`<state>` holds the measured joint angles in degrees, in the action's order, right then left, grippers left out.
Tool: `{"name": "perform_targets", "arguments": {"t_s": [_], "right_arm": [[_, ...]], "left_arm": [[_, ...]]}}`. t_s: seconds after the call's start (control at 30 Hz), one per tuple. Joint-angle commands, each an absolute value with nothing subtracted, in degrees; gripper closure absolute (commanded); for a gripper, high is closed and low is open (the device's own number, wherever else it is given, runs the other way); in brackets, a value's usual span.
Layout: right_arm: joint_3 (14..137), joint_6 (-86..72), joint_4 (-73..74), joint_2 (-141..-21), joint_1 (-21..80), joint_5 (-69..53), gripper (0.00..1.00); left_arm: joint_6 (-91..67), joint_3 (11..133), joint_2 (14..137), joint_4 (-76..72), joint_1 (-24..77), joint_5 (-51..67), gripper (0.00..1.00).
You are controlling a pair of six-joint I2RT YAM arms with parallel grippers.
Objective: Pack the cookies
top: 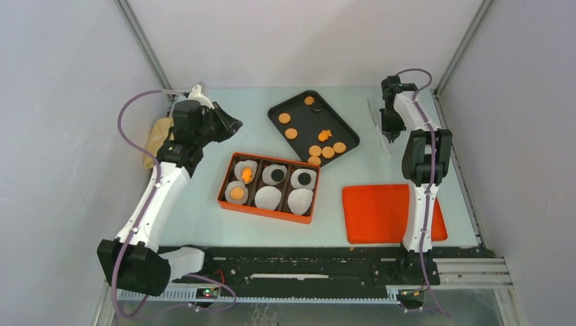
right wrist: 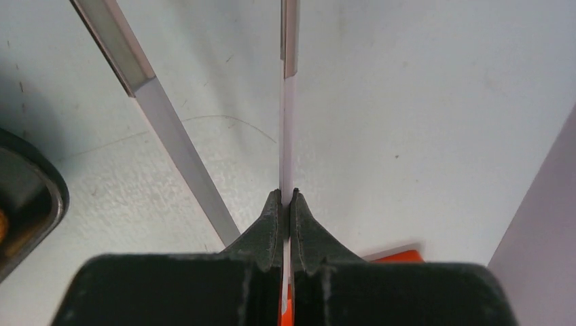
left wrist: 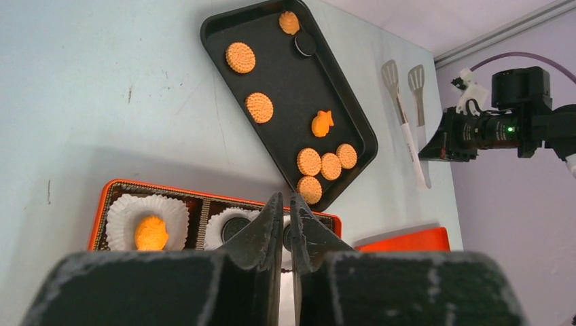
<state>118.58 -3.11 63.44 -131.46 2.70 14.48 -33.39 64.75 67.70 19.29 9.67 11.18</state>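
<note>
- Orange box (top: 231, 201) on the surface: four paper cups hold cookies (top: 237, 193), two sit empty.
- About nine cookies wait on the black tray (top: 343, 129).
- My left gripper (left wrist: 286, 204) is nearly closed, empty.
- My right gripper (right wrist: 286, 197) pinches tongs (right wrist: 288, 102).

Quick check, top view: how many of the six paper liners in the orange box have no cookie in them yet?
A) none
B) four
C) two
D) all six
C. In the orange box, the back row's three liners and the front left liner each hold a cookie; the front middle liner and front right liner show only white paper.
</note>
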Motion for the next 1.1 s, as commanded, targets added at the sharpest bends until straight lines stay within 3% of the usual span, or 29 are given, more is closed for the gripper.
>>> {"name": "perform_targets", "arguments": {"t_s": [0.0, 0.13, 0.43, 0.57, 0.83, 1.07], "right_arm": [[121.6, 1.16, 66.86, -132.48, 3.05, 8.3, 1.0], [120.97, 3.34, 69.47, -135.33, 2.61, 4.52, 0.92], [119.27, 0.31, 69.59, -135.45, 1.73, 7.33, 0.51], [117.48, -4.23, 64.95, -130.7, 1.47, 11.48, 0.41], [107.93, -5.85, 56.52, -119.67, 5.89, 11.26, 0.31], [108.32, -5.16, 58.22, -124.13, 8.71, 10.43, 0.29]], "left_arm": [[-34.2, 69.52, 68.25, 16.39, 10.61, 12.02, 0.88], [-34.25, 69.33, 68.42, 16.22, 10.81, 11.7, 0.88], [-34.01, 68.56, 69.2, 16.0, 10.9, 11.84, 0.89], [-33.87, 68.64, 69.77, 15.89, 10.98, 12.56, 0.89], [-34.1, 68.82, 70.48, 15.54, 11.33, 12.74, 0.89], [-34.06, 68.61, 70.62, 15.47, 11.54, 12.75, 0.89]]}}
